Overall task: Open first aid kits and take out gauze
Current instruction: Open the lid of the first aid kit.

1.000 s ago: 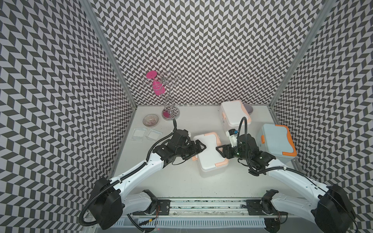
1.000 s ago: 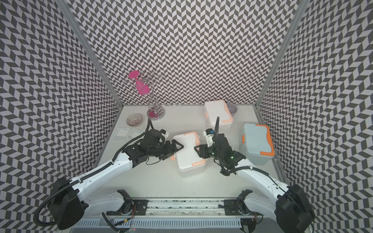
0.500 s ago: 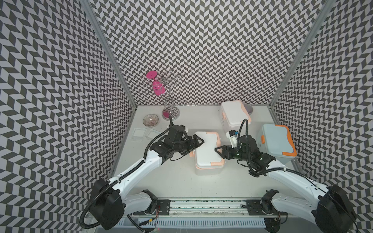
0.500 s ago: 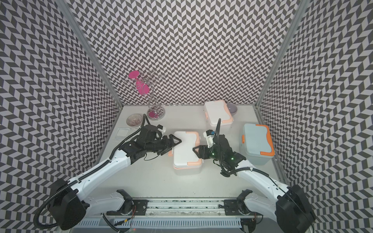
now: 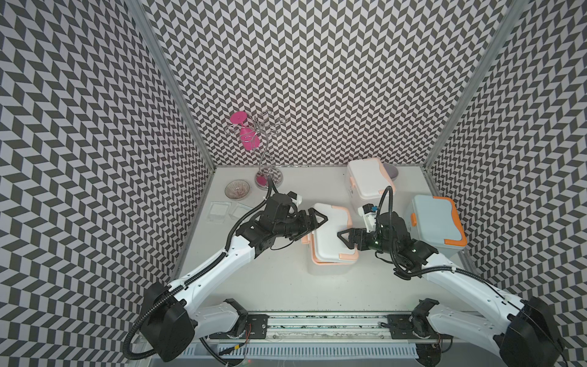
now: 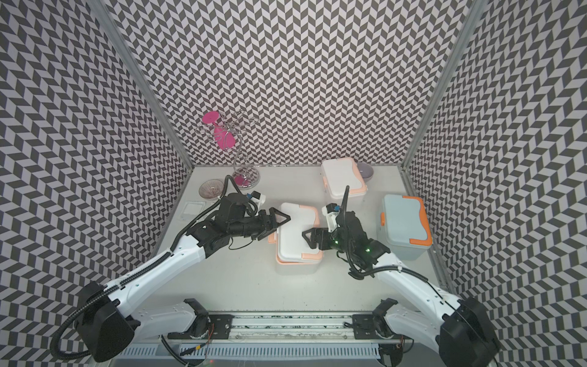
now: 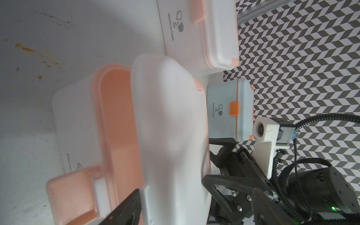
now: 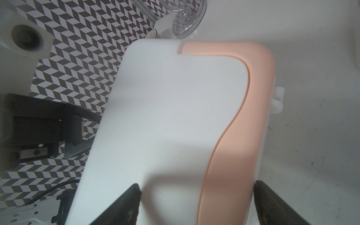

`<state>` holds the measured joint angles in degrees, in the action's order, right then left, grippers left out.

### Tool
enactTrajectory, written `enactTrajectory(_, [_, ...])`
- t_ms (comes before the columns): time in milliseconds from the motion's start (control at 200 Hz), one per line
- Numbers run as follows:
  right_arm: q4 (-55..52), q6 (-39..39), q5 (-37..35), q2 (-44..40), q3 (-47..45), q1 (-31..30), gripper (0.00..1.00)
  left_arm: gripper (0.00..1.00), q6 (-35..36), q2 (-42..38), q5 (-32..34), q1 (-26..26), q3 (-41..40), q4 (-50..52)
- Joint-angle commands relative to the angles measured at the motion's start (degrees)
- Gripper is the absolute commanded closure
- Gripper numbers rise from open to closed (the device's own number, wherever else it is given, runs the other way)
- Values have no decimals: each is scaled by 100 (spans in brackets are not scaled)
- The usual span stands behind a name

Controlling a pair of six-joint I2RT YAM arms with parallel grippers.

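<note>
Chevron-walled booth, scuffed white table [image 5: 270, 286]. Far left, by the wall: two wrapped gauze [image 5: 218, 211] pads lying flat, just beside a glass bowl [image 5: 236, 189] and a wire stand [image 5: 267, 178]; already out of any kit. Left gripper [image 5: 319, 220] at the left edge of the middle kit [image 5: 328, 236], jaws apart; in the left wrist view, one finger [image 7: 124, 210] apparently tucked beneath the lid [image 7: 171, 120] edge, peach latch [image 7: 72, 192] flapped loose, peach interior showing in the gap. Lid ajar, not yet swung back. Right gripper [image 5: 343, 237] on the opposite side, jaws spread wide, straddling the lid's peach band in the right wrist view, clamped on nothing. Behind: rear kit [image 5: 368, 182] shut, grey bowl [image 5: 392, 171] close against its far side. Far right: blue kit [image 5: 435, 222] shut. Step in hand, by judgement: opening the middle kit. Next move: raise the free edge higher and tip the lid back past its hinge, base kept from sliding; then check inside for gauze, contents hidden for now. Risk: lid dropping shut off a single finger. Two further kits to open afterwards; task judged well short of done.
</note>
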<state>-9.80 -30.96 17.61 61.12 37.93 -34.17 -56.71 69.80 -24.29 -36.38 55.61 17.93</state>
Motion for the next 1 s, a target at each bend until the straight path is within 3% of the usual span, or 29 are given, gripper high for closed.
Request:
enactTrajectory(0, [106,75,446,-165,181,-72,10,13,-53,-1,-186,-148,260,-350])
enactTrajectory(265, [797,-179,992,-501,8,-72,5,13,-128,66,-47,-363,547,-329])
enactTrajectory(416, [901,-217,941,-421,61,-64,3,13,-119,185,90,-522,853,-229])
enactTrajectory(636, [-358,-127,-240,-427,489,98,2,13,-175,358,250,-730,1145,-229])
enactTrajectory(997, [-603,-32,-547,-1720,418,182,2,12,-202,778,448,-1088,1817,-324])
